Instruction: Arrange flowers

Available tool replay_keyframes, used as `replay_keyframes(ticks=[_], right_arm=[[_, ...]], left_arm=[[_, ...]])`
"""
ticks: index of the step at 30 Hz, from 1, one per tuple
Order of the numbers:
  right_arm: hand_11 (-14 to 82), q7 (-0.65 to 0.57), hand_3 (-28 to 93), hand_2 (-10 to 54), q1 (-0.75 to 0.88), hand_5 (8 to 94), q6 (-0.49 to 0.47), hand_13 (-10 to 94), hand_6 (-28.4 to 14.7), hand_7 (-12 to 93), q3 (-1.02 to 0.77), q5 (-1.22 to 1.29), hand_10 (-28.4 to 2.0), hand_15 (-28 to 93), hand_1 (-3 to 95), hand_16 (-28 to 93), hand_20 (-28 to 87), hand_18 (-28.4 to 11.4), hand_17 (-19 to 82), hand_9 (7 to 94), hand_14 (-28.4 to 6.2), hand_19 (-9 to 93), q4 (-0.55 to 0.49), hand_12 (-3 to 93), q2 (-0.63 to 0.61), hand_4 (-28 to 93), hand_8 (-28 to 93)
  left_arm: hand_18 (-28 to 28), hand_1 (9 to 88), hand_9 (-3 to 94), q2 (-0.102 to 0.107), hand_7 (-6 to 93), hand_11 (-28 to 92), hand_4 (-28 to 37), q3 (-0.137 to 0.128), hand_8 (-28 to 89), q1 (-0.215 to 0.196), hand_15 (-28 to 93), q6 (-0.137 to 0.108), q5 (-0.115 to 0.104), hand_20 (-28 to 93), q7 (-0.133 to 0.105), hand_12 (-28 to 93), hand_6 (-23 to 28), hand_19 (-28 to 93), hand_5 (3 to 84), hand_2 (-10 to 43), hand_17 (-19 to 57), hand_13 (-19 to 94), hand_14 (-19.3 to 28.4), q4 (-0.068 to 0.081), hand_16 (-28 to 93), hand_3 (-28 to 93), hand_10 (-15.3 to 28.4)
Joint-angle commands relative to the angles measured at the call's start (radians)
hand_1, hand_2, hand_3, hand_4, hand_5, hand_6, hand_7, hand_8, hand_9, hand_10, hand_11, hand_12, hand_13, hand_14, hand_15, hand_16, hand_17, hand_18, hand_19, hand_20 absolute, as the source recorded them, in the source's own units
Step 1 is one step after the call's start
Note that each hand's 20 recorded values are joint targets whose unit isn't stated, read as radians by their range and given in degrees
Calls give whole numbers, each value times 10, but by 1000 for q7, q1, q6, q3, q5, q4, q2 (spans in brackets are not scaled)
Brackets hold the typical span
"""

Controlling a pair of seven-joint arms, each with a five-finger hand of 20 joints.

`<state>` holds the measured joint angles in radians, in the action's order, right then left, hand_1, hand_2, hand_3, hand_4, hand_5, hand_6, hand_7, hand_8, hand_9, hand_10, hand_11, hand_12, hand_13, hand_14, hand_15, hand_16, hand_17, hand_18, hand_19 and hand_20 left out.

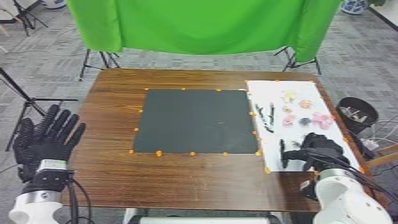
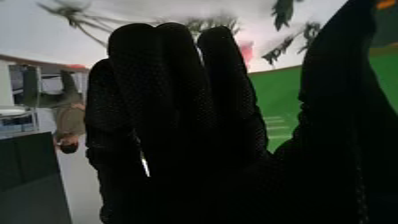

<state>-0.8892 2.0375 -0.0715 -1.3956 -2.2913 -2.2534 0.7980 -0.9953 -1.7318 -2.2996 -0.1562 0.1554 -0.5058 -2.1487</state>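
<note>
Robot's right hand in black fabric glove: fingers extended, thumb apart, no grip seen; contact with the slim dark-green sprig at nine o'clock, just beside, cannot be told. Further out, both on the white rectangular sheet: two thin dark-green sprigs at eleven o'clock; pastel and dark small-headed flowers at twelve. Step in hand, as judged: picking up the near sprig. Recommended: pinch its stem lightly between thumb and fingertips, lift straight up, spare the leaves.
</note>
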Motion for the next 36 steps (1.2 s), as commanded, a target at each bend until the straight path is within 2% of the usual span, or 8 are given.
replay_keyframes(ticks=[1, 8, 11, 13, 19, 23, 27, 36], right_arm=[[211, -2, 553, -95, -8, 715, -36, 683, -48, 170, 46, 47, -176, 560, 370, 221, 238, -261, 294, 753, -138, 824, 18, 189, 42, -283, -114], [224, 3, 671, -95, -26, 724, -95, 690, -42, 181, 73, 42, -169, 556, 390, 221, 227, -259, 298, 760, -133, 827, 72, 192, 72, -280, -115], [210, 12, 665, -95, -28, 738, -76, 697, -37, 216, 94, 7, -156, 543, 511, 239, 214, -250, 309, 772, -122, 828, 97, 221, 71, -280, -25], [108, 15, 673, -95, -26, 746, -44, 716, -28, 266, 110, -21, -136, 466, 589, 343, 205, -240, 322, 809, -91, 827, 113, 309, 64, -281, 7], [115, -10, 700, -95, -33, 669, 4, 749, -3, 487, 137, -47, -152, 323, 648, 373, 204, -210, 387, 738, -49, 796, 146, 164, 77, -282, 119], [47, 18, 700, -95, -23, 626, 67, 834, 5, 660, 147, -53, -122, 228, 664, 413, 197, -206, 434, 829, -36, 827, 154, 239, 72, -283, 109], [63, 72, 728, -95, -1, 644, 187, 912, 3, 687, 138, -51, -83, 218, 672, 484, 201, -214, 450, 925, -15, 874, 146, 321, 54, -283, 98], [133, 149, 895, -95, -26, 679, 500, 837, -6, 728, 166, -115, -119, 433, 544, 507, 147, -221, 358, 937, -76, 932, 111, 420, -3, -110, 57]], left_arm=[[120, 230, 318, -9, 73, 157, -283, 2, -71, -12, 246, -13, -8, 66, 14, 80, 88, 310, 394, 181, -48, 197, 142, -4, -80, 647, 156], [122, 226, 318, -16, 77, 158, -283, 5, -72, -13, 257, -16, -5, 63, 22, 82, 89, 315, 397, 181, -48, 199, 144, -5, -81, 652, 154], [122, 224, 318, -17, 78, 158, -283, 5, -72, -9, 260, -15, -1, 62, 26, 83, 89, 317, 398, 181, -49, 199, 146, -4, -82, 657, 155], [122, 226, 318, -13, 79, 159, -283, 9, -72, -5, 265, -13, -4, 62, 27, 84, 89, 318, 397, 180, -49, 199, 152, -3, -79, 658, 156], [125, 230, 314, -17, 83, 165, -283, 13, -71, 3, 285, -15, -3, 62, 40, 93, 92, 323, 388, 177, -51, 199, 163, 0, -71, 661, 159], [127, 231, 314, -16, 84, 168, -283, 20, -71, 7, 292, -16, -7, 62, 43, 96, 92, 325, 387, 174, -52, 201, 164, 3, -72, 664, 161], [127, 231, 314, -15, 86, 170, -283, 27, -71, 13, 295, -9, -21, 62, 42, 96, 93, 327, 388, 170, -53, 202, 164, 5, -73, 670, 161], [138, 238, 315, -14, 87, 173, -283, 30, -73, 9, 317, 2, -16, 69, 35, 99, 93, 337, 389, 161, -61, 210, 167, 6, -71, 671, 160]])
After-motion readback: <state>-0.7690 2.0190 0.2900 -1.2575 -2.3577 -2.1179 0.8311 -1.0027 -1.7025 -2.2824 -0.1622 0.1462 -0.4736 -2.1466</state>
